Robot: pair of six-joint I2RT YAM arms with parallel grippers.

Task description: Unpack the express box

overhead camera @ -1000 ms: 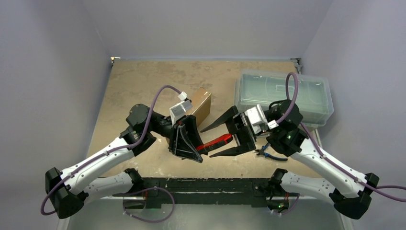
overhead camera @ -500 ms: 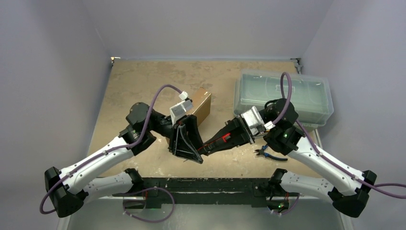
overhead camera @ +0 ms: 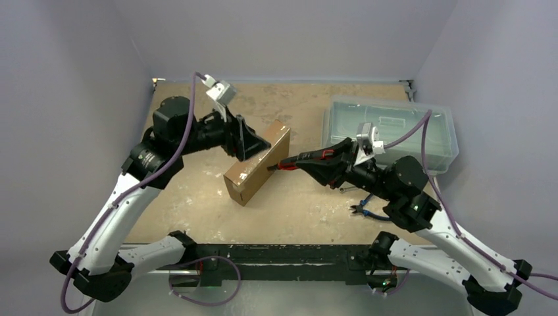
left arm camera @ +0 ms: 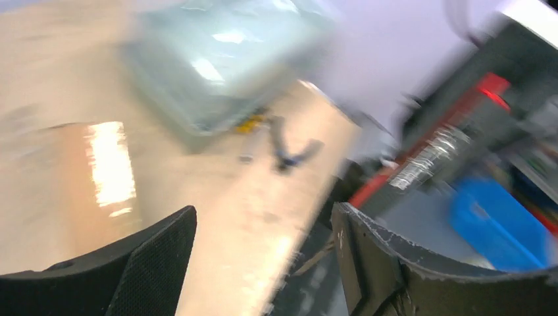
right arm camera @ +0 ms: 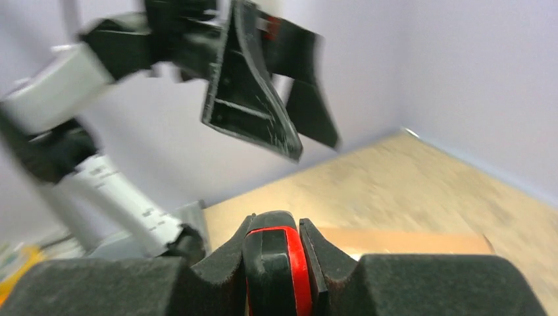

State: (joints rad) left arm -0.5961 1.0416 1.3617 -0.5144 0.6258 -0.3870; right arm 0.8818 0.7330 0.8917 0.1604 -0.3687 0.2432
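Observation:
The express box, a flat brown cardboard mailer, lies slantwise mid-table. It also shows in the right wrist view and, blurred, in the left wrist view. My right gripper is shut on a red and black knife whose tip is in the air, high above the box. The knife's handle sits clamped between the pads in the right wrist view. My left gripper is open and empty, hovering over the box's far left edge. Its jaws stand wide apart in the left wrist view.
A clear plastic lidded bin stands at the back right, also in the left wrist view. Blue-handled pliers lie on the table in front of it, under my right arm. Walls close in on the left, back and right.
My right gripper shut on the knife beside my left gripper and held it high above the table. My left arm swung back, open.

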